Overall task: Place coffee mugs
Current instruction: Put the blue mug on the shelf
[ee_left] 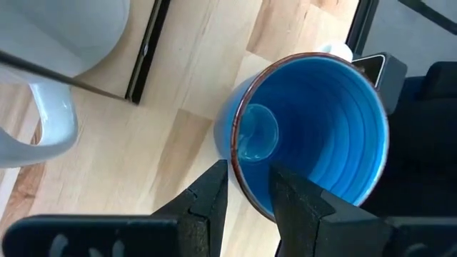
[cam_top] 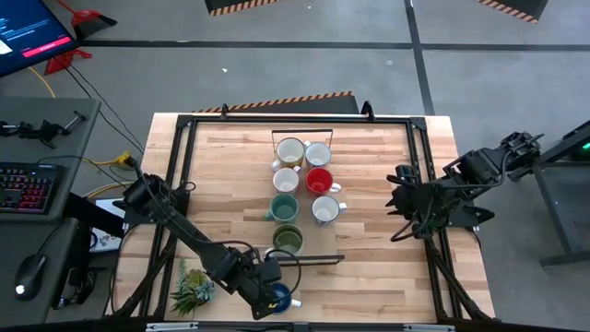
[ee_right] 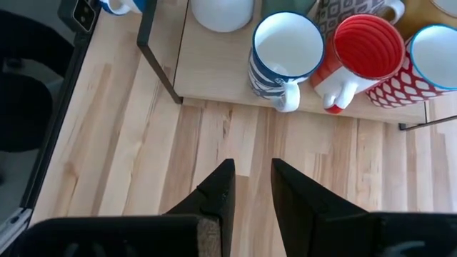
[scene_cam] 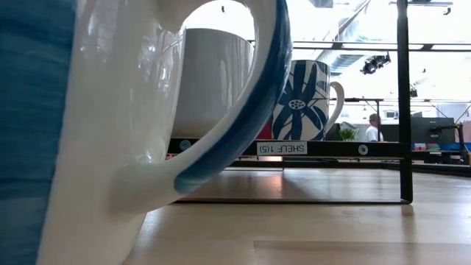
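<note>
- Left tool (ee_left: pixel 246 196) is at the near edge of the tabletop (cam_top: pixel 369 267), still partly open across the rim of the blue mug (ee_left: pixel 307 135): one finger inside the wall, one outside.
- In the high view that mug (cam_top: pixel 278 297) sits just beside the potted plant (cam_top: pixel 192 288) and just outside the black wire frame of the shelf (cam_top: pixel 313 259).
- The other seven mugs are already grouped inside the frame: cream mug (cam_top: pixel 289 150) and a white mug (cam_top: pixel 318 154) at the far end, red mug (cam_top: pixel 319 180), teal mug (cam_top: pixel 283 207), olive mug (cam_top: pixel 287 239) nearest me.
- My read: the blue mug is the last one to place. The free spot looks to be beside the olive mug, below the blue-patterned white mug (cam_top: pixel 324 210).
- A rim pinch is a thin hold, so I lift straight up and keep the mug level; a tilt could let it swing or slip.
- I clear the frame's near bar before moving inward, and keep the handle away from the olive mug.
- I set it flat on the wood, then release and back out upward.
- Right tool (ee_right: pixel 250 193) hangs empty over bare wood on the right side, fingers slightly apart, facing the group. I leave it parked.
</note>
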Controlling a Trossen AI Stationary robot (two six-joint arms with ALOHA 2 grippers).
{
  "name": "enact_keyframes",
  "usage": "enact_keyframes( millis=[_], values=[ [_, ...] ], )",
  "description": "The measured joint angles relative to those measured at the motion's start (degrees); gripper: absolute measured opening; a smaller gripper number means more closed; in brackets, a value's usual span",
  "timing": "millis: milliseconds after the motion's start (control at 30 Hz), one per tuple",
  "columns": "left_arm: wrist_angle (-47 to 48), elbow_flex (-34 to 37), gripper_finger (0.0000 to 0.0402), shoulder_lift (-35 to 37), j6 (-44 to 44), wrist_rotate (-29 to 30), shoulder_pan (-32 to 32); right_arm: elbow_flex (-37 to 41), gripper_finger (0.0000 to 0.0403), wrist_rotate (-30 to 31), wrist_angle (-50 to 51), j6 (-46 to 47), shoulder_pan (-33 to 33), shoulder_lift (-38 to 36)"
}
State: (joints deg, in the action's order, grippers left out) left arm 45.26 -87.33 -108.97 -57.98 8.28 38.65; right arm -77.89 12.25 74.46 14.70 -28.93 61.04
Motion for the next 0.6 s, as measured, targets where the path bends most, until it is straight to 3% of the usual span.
enact_keyframes(
  millis=[600],
  values=[
    [-5.52,-0.02,0.0090,-4.66,4.63,0.09,-1.39,0.00,0.0071,0.02,0.00,-0.22,0.00,-0.02]
  ],
)
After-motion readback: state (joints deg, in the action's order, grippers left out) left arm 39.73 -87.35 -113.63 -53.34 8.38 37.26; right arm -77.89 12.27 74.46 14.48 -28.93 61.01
